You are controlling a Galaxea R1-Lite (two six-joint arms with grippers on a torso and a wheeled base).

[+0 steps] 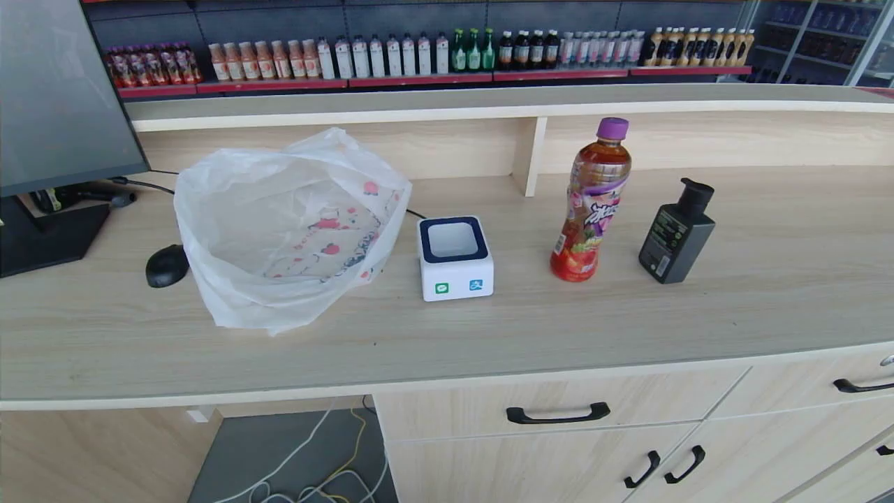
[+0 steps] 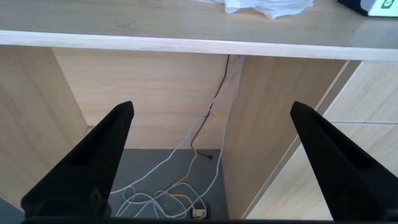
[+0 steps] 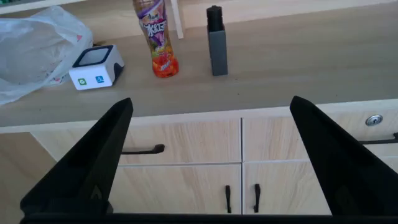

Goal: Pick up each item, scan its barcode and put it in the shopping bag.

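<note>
left end effector (image 2: 211, 109) released | right end effector (image 3: 211, 104) released | shopping bag (image 1: 279, 230) open | monitor (image 1: 63, 91) cut off at view edge

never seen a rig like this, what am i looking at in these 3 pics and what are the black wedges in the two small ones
This is a two-armed robot at a shop checkout counter. The big picture comes from a camera on its head, looking down at the counter. The two small ones come from cameras on its wrists. The black wedges are the fingers of each arm's gripper. The left gripper and right gripper are both open, hold nothing, and sit low in front of the counter. On the counter, from the robot's left, are a mouse, a white shopping bag that looks empty, a small white scanner box, a drink bottle with a purple cap and a black pump bottle.
</note>
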